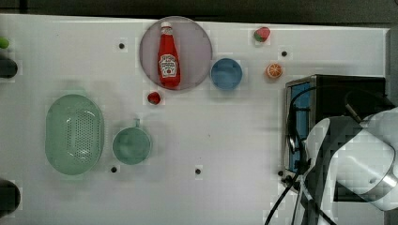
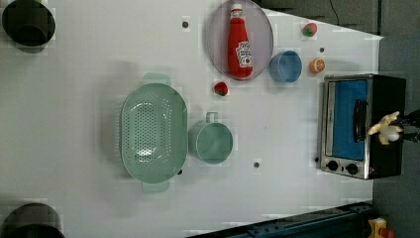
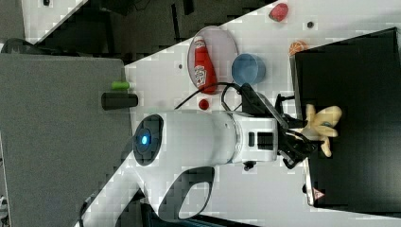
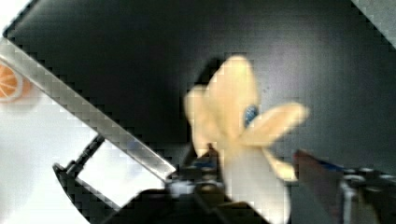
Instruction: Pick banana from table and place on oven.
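Note:
The pale-yellow banana (image 3: pixel 321 125) with splayed peel flaps is over the black top of the oven (image 3: pixel 359 71), near its front edge. In the left view the banana (image 2: pixel 386 130) shows above the oven (image 2: pixel 346 119), whose blue glass door faces the table (image 2: pixel 277 198). My gripper (image 3: pixel 307 137) reaches over the oven. In the wrist view the banana (image 4: pixel 238 121) sits between the two fingers of my gripper (image 4: pixel 254 163). One finger is against it and the other stands a little apart, so the jaws look open. Whether the banana rests on the oven (image 4: pixel 116 56) I cannot tell.
An orange slice (image 1: pixel 274 71) lies beside the oven's far corner. A blue bowl (image 1: pixel 226 73), a ketchup bottle (image 1: pixel 168 56) on a grey plate (image 1: pixel 197 42), a strawberry (image 1: pixel 154 97), a green cup (image 1: pixel 131 146) and a green colander (image 1: pixel 74 134) stand on the table (image 1: pixel 234 140).

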Robot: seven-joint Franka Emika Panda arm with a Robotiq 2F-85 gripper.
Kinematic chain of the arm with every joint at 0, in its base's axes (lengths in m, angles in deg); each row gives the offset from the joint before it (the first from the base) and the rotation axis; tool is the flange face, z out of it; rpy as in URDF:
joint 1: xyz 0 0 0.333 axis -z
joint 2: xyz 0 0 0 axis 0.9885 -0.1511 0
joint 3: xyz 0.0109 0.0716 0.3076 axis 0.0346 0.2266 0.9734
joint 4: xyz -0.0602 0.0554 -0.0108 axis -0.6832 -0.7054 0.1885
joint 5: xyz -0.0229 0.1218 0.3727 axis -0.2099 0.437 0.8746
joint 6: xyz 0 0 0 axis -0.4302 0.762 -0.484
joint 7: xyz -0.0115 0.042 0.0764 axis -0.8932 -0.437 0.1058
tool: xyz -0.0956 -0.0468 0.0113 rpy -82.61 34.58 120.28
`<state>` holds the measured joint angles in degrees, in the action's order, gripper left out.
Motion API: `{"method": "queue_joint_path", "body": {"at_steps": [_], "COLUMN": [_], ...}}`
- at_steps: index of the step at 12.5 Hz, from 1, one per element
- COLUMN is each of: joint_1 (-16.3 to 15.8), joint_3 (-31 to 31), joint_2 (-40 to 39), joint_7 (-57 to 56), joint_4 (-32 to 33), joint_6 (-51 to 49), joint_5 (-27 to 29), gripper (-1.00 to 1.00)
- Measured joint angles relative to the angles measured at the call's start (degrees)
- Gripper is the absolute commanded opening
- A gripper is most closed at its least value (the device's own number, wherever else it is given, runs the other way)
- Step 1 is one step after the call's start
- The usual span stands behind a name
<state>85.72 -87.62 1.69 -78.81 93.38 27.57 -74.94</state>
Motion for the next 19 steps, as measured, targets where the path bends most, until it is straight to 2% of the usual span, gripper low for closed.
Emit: {"method": "queue_joint_path", "body": {"at_steps": [1, 2, 6, 9, 10, 13, 14, 15, 17, 19], "joint_1": [0.08, 0.00, -0.66, -1.29, -1.53, -5.00, -7.30, -9.49, -10.11, -10.69], "joint_3": [0.34, 0.50, 2.35, 9.60, 13.43, 24.98, 27.77, 29.88, 33.91, 33.79], "joint_2": [0.41, 0.55, 1.45, 8.59, 11.49, 20.89, 23.20, 25.51, 29.41, 30.89], "joint_7": [-0.07, -0.07, -0.10, 0.90, 3.48, 15.42, 20.42, 24.87, 31.32, 33.79], "joint_4": [0.17, -0.06, -1.45, -1.62, -2.13, -3.47, -4.92, -5.65, -4.87, -4.64], "joint_6": [0.00, -0.34, -5.94, -13.86, -16.02, -20.64, -24.51, -27.00, -28.16, -29.80], "joint_5": [-0.01, 0.60, 1.57, 3.77, 4.52, 4.15, 3.59, 3.45, 5.67, 5.66], "gripper": [0.89, 1.00, 1.00, 1.00, 1.00, 1.00, 1.00, 1.00, 1.00, 1.00]}}
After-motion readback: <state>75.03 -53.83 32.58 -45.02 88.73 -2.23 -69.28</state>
